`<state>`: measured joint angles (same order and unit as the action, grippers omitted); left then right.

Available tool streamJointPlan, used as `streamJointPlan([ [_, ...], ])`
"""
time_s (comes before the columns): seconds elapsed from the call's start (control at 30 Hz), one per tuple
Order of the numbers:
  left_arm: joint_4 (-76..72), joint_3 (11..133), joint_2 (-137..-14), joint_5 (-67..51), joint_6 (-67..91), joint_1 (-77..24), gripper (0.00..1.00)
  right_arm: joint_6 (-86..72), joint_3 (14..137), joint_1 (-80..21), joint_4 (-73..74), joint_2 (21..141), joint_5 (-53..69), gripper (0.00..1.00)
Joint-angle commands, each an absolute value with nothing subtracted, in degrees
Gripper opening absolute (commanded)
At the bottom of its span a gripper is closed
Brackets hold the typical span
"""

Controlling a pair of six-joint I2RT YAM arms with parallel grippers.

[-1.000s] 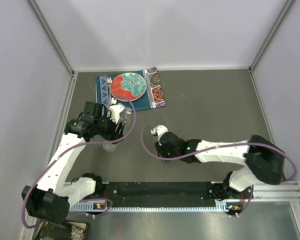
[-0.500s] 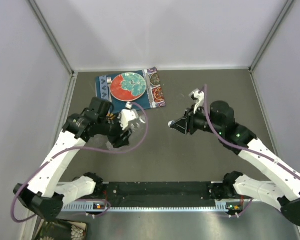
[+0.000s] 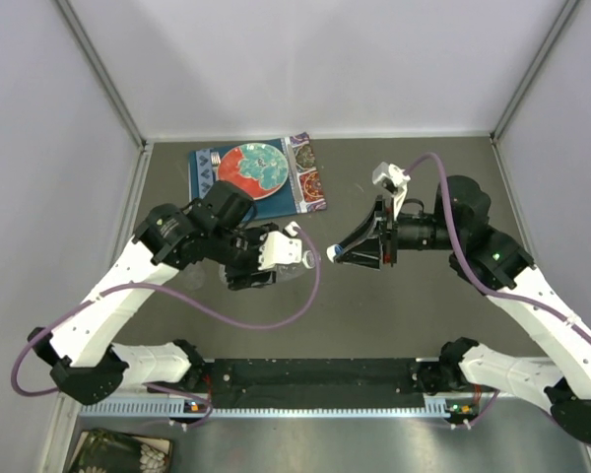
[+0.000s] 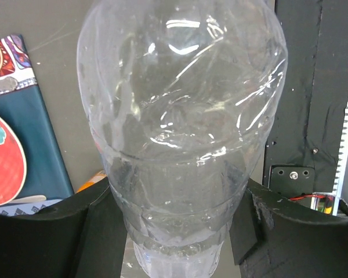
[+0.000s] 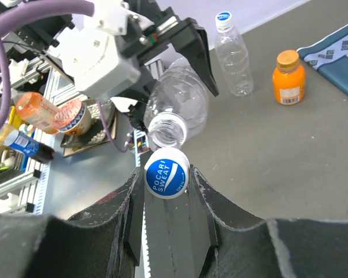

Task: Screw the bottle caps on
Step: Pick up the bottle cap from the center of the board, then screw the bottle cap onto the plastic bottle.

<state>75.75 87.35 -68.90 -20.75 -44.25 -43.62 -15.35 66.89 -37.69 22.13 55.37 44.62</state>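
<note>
While the left gripper point(image 4: 174, 219) clamps wide around the clear bottle point(image 4: 182, 116) held off the table and the right gripper point(image 5: 165, 180) pinches the white cap point(image 5: 167, 172) just short of its open mouth point(image 5: 165, 130), the trick looks to be squaring cap to mouth before twisting gently.

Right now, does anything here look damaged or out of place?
The clear bottle in the left jaws looks crumpled: its thin wall is creased and dented. Held sideways, its open mouth faces the blue-and-white cap pinched in the right jaws.
</note>
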Motion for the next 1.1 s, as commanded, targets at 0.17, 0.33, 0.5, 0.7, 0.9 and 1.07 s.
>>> streamJointPlan([
  [0.17, 83.1, 90.7, -71.3, -16.7, -38.5, -47.7, 0.31, -9.1, 70.0, -37.2, 26.5, 53.2, 45.1, 0.23],
  [0.33, 81.8, 93.6, -73.6, -18.1, -35.3, -48.1, 0.3, -9.4, 69.4, -38.4, 23.8, 53.2, 43.4, 0.23],
  [0.5, 80.4, 94.7, -75.5, -19.2, -33.2, -48.1, 0.3, -11.7, 66.8, -38.9, 16.8, 51.9, 40.0, 0.22],
  [0.7, 80.0, 95.1, -76.2, -19.5, -32.8, -48.1, 0.3, -13.7, 65.0, -38.9, 12.4, 52.0, 39.4, 0.22],
  [0.9, 79.5, 95.8, -75.7, -19.6, -32.2, -48.0, 0.3, -14.1, 63.1, -38.9, 12.2, 52.5, 40.4, 0.22],
  [1.07, 79.4, 96.5, -75.4, -19.4, -32.0, -48.0, 0.29, -14.8, 62.8, -38.9, 12.0, 53.4, 41.6, 0.22],
])
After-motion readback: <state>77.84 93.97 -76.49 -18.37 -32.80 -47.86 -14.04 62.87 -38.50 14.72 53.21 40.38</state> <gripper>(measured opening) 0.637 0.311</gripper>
